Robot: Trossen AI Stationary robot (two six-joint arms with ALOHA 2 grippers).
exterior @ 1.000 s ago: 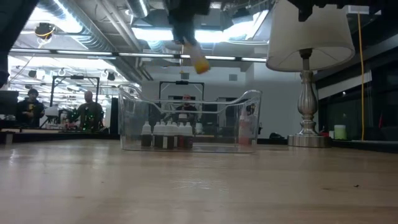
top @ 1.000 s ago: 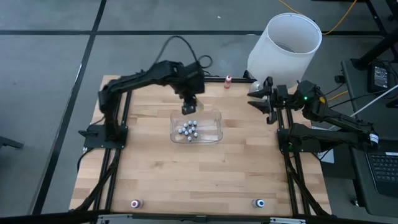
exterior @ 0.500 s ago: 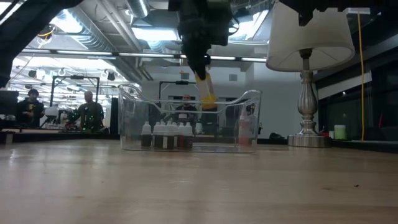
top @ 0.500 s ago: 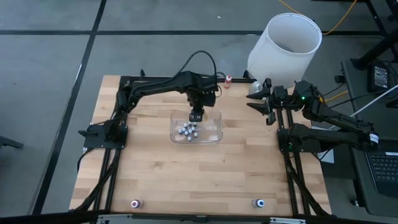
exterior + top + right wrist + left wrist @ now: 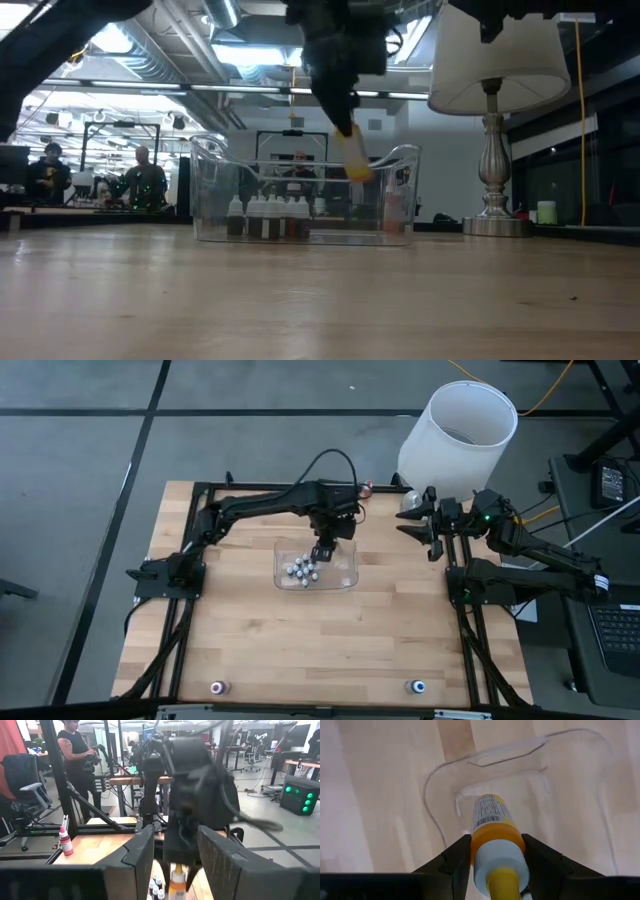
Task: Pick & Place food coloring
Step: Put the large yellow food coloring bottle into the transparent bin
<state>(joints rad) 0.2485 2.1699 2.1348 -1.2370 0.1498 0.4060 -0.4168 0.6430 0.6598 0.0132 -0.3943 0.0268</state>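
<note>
My left gripper (image 5: pixel 322 550) is shut on a yellow-orange food coloring bottle (image 5: pixel 352 155) over the clear plastic bin (image 5: pixel 345 572). In the low view the bottle's lower end sits just under the bin's rim line. Several more bottles (image 5: pixel 302 571) stand upright on the bin's floor in its left half. A pink bottle (image 5: pixel 367 487) stands at the table's far edge. Two others stand near the front edge, one at the left (image 5: pixel 217 687) and one at the right (image 5: pixel 418 687). My right gripper (image 5: pixel 415 520) waits open at the far right, level, with nothing between its fingers. My left gripper pinches the bottle's orange band (image 5: pixel 497 837), next to its white ring, between the two fingers (image 5: pixel 455 857). The fingers come steeply from above and lie across the bottle. The bottle hangs below them, tilted, its labelled end (image 5: pixel 489 810) pointing down at the bin's floor, clear of it.
A lamp with a big white shade (image 5: pixel 460 430) stands at the table's far right corner, behind my right arm. The bin's right half (image 5: pixel 560 820) is bare. People stand at desks in the room beyond the table (image 5: pixel 140 175).
My left gripper has gone down and toward the table's right and near edges, from the bin's far rim to above its middle, and has rolled a little. The yellow-orange bottle went with it, from well above the bin down to rim height.
</note>
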